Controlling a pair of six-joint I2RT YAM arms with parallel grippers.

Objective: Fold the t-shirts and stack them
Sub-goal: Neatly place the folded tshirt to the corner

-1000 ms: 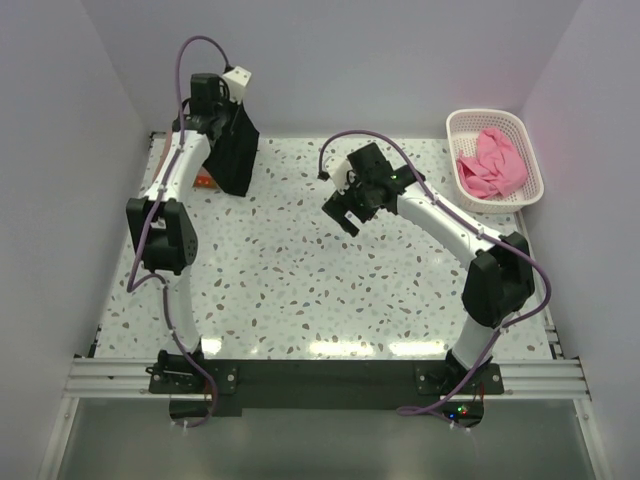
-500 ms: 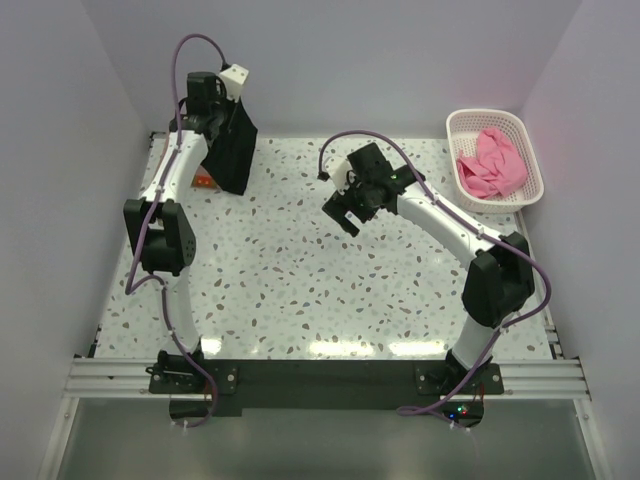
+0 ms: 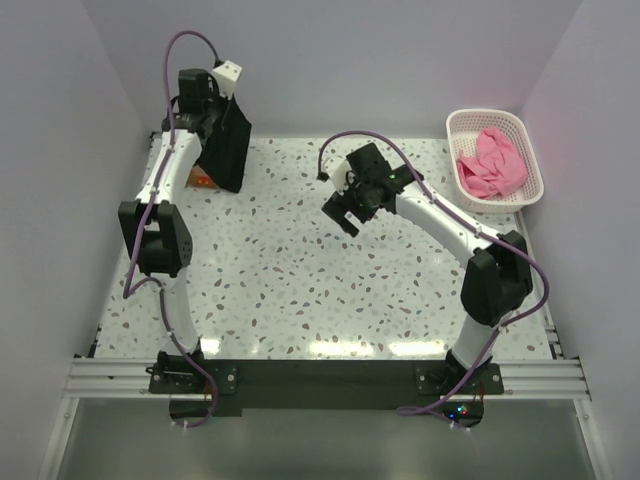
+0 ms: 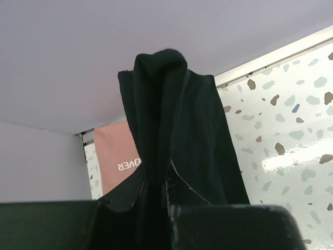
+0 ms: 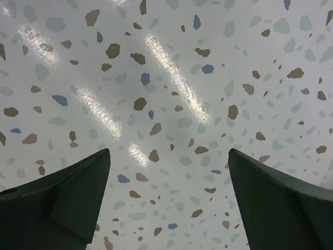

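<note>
Left fingers [image 4: 229, 229] are pinched tight on a bunched fold of the black t-shirt [image 4: 177, 130], and it hangs from them as a broad, smooth, folded panel up in the far left corner! Right fingers [image 5: 62, 208] are spread wide and holding nothing, hovering over the bare middle of the speckled tabletop [image 3: 300, 270]. Behind the hanging black cloth lies the salmon-pink t-shirt [image 4: 117, 161], white lettering showing, flat at the tabletop's far left edge. The bright pink t-shirt [image 3: 490, 165] sits crumpled in the lattice basket [image 3: 484, 111], well apart at the far right. Whether the black hem touches the tabletop, I can't tell from above. My read: this one is already folded and only needs stacking. The smart play would be to lay it on the salmon-pink one at the far left, gently so nothing gets dragged along. Then let the hem land first and draw the cloth back so it lies flat instead of heaping. That single pinch on gathered cloth is enough to set it down. The right fingers can stay clear, holding nothing and not scraping the tabletop.
</note>
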